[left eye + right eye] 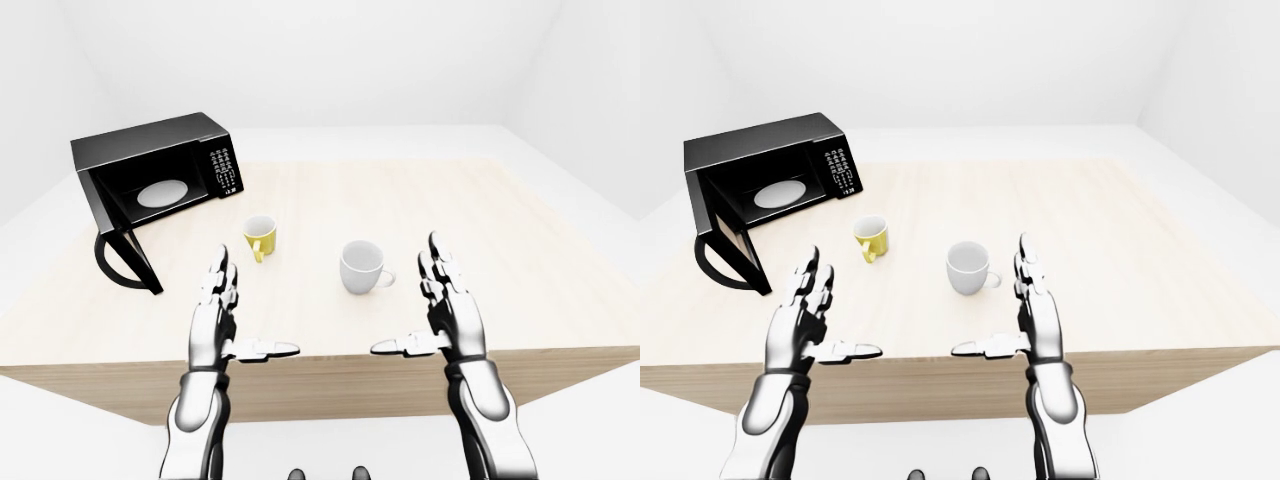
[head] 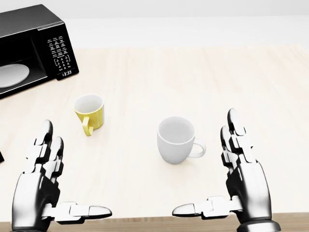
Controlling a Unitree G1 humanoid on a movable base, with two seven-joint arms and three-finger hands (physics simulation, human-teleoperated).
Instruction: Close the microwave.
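I hold both hands, left (image 1: 218, 318) and right (image 1: 448, 310), spread wide and empty at the table's (image 1: 560, 250) near edge, since the microwave's (image 1: 155, 170) door (image 1: 125, 250) hangs open far left, within my left hand's reach.

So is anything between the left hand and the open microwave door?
Nothing visible. The left hand hovers open over bare table; the microwave door lies up-left of it. The yellow mug sits right of that path.
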